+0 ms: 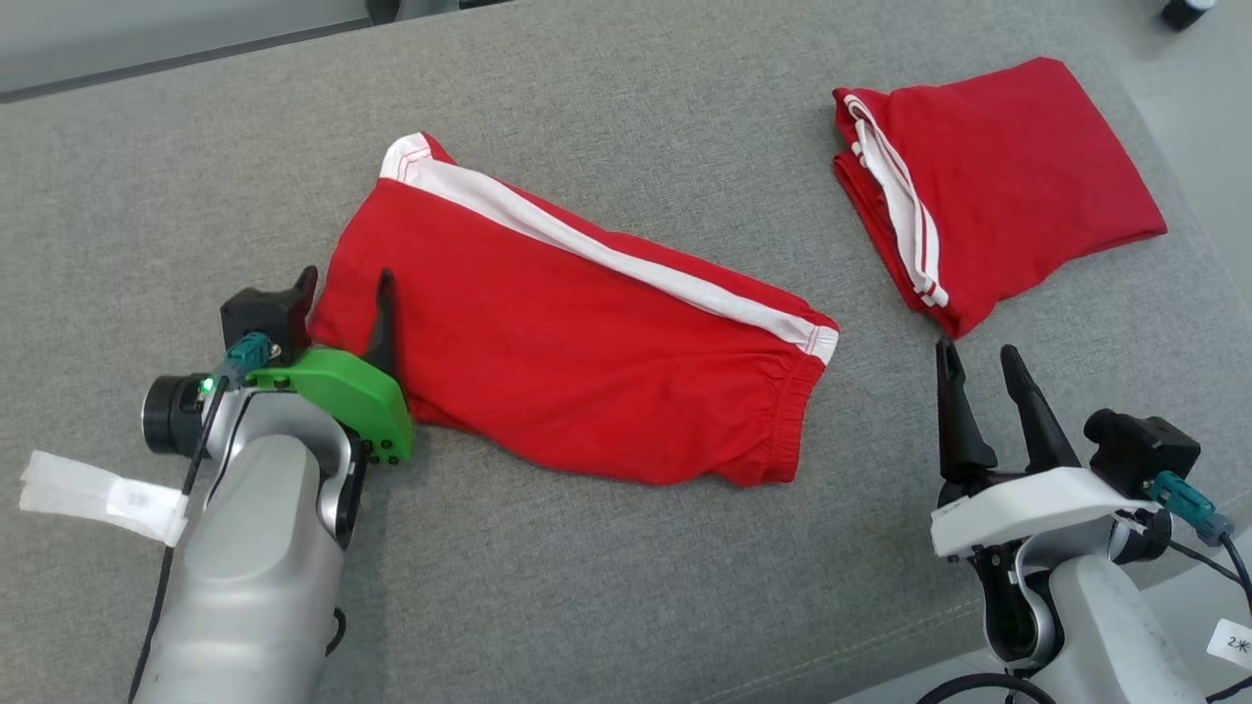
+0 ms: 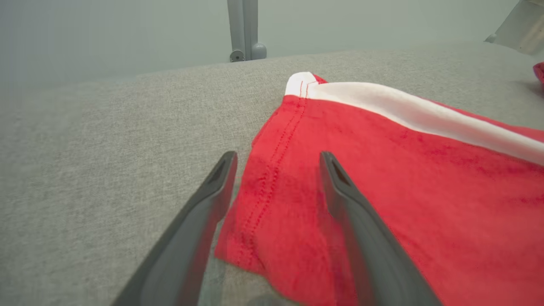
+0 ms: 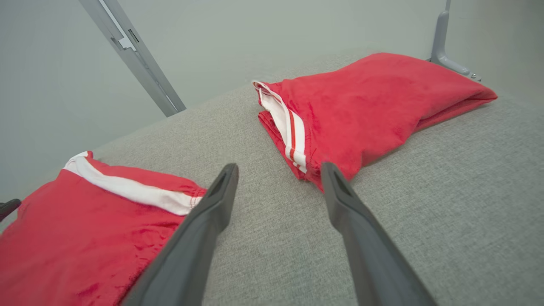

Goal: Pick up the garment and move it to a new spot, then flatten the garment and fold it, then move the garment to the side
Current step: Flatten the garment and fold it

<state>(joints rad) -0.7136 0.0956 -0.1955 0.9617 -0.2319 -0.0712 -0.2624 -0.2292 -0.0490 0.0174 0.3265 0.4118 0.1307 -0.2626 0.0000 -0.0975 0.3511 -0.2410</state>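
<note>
Both pale forearms (image 1: pixel 254 567) reached forward, the left gripper (image 1: pixel 346 279) past a green wrist cover (image 1: pixel 352 391), the right gripper (image 1: pixel 976 348) past a white one, each with its dark fingers spread wide.

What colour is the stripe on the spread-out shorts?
The stripe is white; head view shows it best.

The garment (image 1: pixel 577 332) lies mid-table (image 1: pixel 626 587), a folded garment (image 1: pixel 1007 186) toward the far right corner, the left claw (image 1: pixel 346 284) at the garment's left end, the right claw (image 1: pixel 976 352) near the right edge.
</note>
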